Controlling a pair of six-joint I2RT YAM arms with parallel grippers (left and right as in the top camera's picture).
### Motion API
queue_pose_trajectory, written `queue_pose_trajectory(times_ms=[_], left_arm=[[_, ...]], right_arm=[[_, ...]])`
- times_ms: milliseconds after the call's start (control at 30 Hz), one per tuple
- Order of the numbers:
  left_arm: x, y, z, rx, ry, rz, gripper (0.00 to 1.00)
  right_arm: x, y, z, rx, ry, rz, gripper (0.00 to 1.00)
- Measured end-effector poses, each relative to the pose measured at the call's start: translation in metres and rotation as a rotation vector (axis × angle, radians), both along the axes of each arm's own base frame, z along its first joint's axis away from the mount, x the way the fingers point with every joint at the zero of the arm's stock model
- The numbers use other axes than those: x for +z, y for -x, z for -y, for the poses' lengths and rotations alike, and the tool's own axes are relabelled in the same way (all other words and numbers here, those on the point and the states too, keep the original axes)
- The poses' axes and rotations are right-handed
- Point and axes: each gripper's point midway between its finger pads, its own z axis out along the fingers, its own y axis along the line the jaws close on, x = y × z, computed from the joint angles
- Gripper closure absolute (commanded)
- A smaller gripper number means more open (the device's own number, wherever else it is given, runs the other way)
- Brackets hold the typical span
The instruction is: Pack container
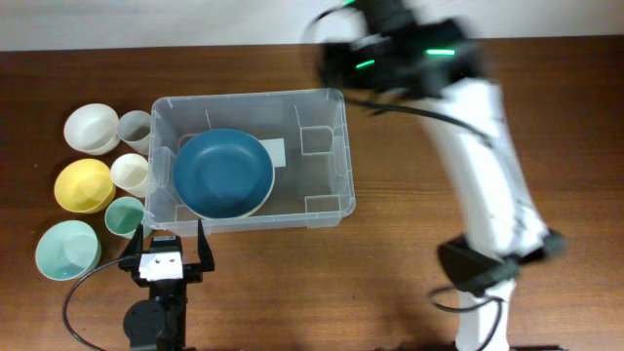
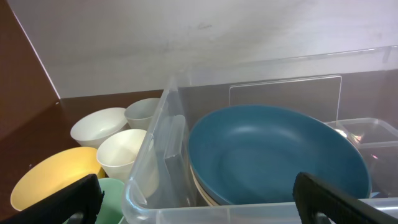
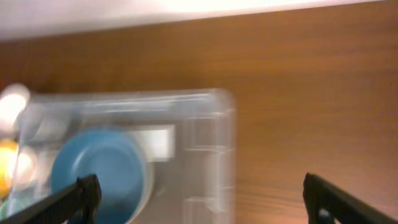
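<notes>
The clear plastic container [image 1: 345, 146] stands left of centre on the wooden table. A blue bowl [image 1: 222, 173] lies in its left half on top of a cream dish, and a white label shows on the base. My left gripper [image 1: 166, 255] is open and empty, low at the container's front left corner; its view shows the rim [image 2: 249, 211] and the blue bowl [image 2: 273, 155] close ahead. My right gripper [image 3: 202, 193] is open and empty, held high above the container's right end [image 3: 227, 143], and is blurred in the overhead view [image 1: 341, 60].
Left of the container stand a white bowl [image 1: 91, 128], a translucent cup [image 1: 136, 128], a yellow bowl [image 1: 83, 185], a white cup [image 1: 130, 173], a green cup [image 1: 124, 215] and a pale green bowl [image 1: 67, 250]. The right arm's base [image 1: 487, 278] is at front right.
</notes>
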Motion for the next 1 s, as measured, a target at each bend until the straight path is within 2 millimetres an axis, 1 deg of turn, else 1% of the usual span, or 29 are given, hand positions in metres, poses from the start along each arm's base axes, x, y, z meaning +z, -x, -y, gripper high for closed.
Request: queue_pose_trajectory(times_ms=[33, 67, 100, 133, 167, 200, 233, 267, 300, 333, 400, 467, 500, 667, 733, 833, 933, 1000], left_arm=[[0.000, 0.000, 0.000, 0.000, 0.000, 0.000, 0.00], [0.000, 0.000, 0.000, 0.000, 0.000, 0.000, 0.00], [0.000, 0.000, 0.000, 0.000, 0.000, 0.000, 0.00], [0.000, 0.000, 0.000, 0.000, 0.000, 0.000, 0.00], [0.000, 0.000, 0.000, 0.000, 0.000, 0.000, 0.00], [0.000, 0.000, 0.000, 0.000, 0.000, 0.000, 0.00], [0.000, 0.000, 0.000, 0.000, 0.000, 0.000, 0.00], [0.000, 0.000, 0.000, 0.000, 0.000, 0.000, 0.00], [0.000, 0.000, 0.000, 0.000, 0.000, 0.000, 0.00], [0.000, 0.000, 0.000, 0.000, 0.000, 0.000, 0.00], [0.000, 0.000, 0.000, 0.000, 0.000, 0.000, 0.00], [0.000, 0.000, 0.000, 0.000, 0.000, 0.000, 0.00], [0.000, 0.000, 0.000, 0.000, 0.000, 0.000, 0.00], [0.000, 0.000, 0.000, 0.000, 0.000, 0.000, 0.00], [0.000, 0.000, 0.000, 0.000, 0.000, 0.000, 0.00], [0.000, 0.000, 0.000, 0.000, 0.000, 0.000, 0.00], [0.000, 0.000, 0.000, 0.000, 0.000, 0.000, 0.00], [0.000, 0.000, 0.000, 0.000, 0.000, 0.000, 0.00]], right_arm=[[0.018, 0.005, 0.034, -0.078, 0.020, 0.032, 0.01], [0.025, 0.011, 0.056, -0.129, 0.036, 0.036, 0.01], [0.033, 0.020, 0.093, -0.213, 0.063, 0.032, 0.01], [0.035, 0.023, 0.114, -0.262, 0.078, 0.027, 0.01], [0.034, 0.025, 0.131, -0.298, 0.084, 0.016, 0.01], [0.027, 0.023, 0.151, -0.333, 0.079, -0.012, 0.01], [0.021, 0.022, 0.158, -0.345, 0.073, -0.035, 0.01], [0.009, 0.019, 0.167, -0.354, 0.067, -0.078, 0.01], [-0.002, 0.018, 0.173, -0.362, 0.066, -0.115, 0.01], [-0.017, 0.016, 0.180, -0.373, 0.068, -0.166, 0.01], [-0.053, 0.015, 0.194, -0.399, 0.087, -0.280, 0.01], [-0.077, 0.015, 0.201, -0.414, 0.098, -0.346, 0.01], [-0.093, 0.014, 0.206, -0.422, 0.104, -0.385, 0.01], [-0.152, 0.023, 0.223, -0.453, 0.122, -0.533, 0.01], [-0.169, 0.024, 0.226, -0.459, 0.124, -0.562, 0.01], [-0.190, 0.026, 0.227, -0.460, 0.126, -0.591, 0.01], [-0.202, 0.029, 0.227, -0.459, 0.129, -0.613, 0.01], [-0.206, 0.032, 0.227, -0.457, 0.132, -0.629, 0.01]])
